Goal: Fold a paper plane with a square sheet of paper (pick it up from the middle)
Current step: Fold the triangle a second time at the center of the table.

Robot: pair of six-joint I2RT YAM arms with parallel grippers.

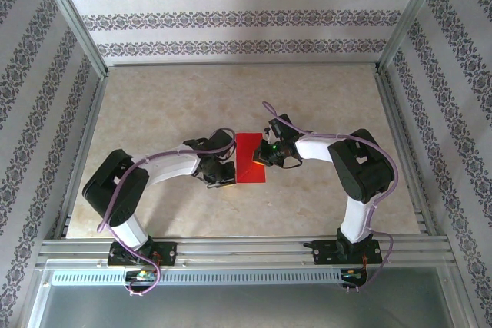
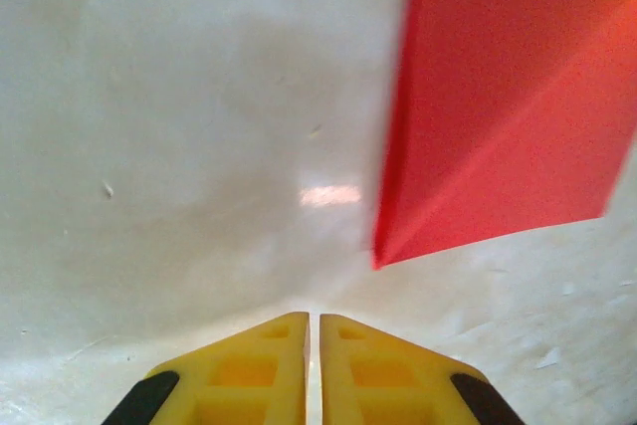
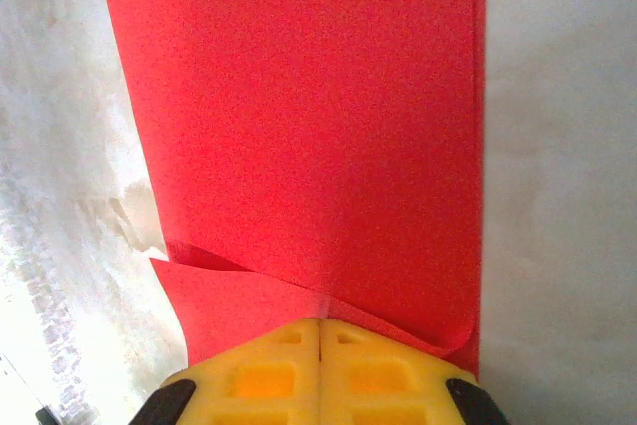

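Note:
The square sheet of paper [image 1: 250, 157], bright red, lies doubled over into a tall rectangle in the middle of the table. In the right wrist view the paper [image 3: 299, 97] stretches away from my right gripper [image 3: 320, 321], whose yellow jaws are shut on its near edge, where the upper layer curls up off the lower one. From above, the right gripper [image 1: 266, 156] sits at the paper's right edge. My left gripper [image 1: 227, 180] is moving by the paper's lower left corner. In the left wrist view its jaws [image 2: 314, 318] are slightly open with nothing between them, and the paper [image 2: 508, 97] lies ahead to the right, apart from them.
The beige marbled table [image 1: 154, 113] is walled by an aluminium frame [image 1: 73, 28] and patterned panels on three sides. Both arm bases stand on the rail at the near edge [image 1: 246, 251].

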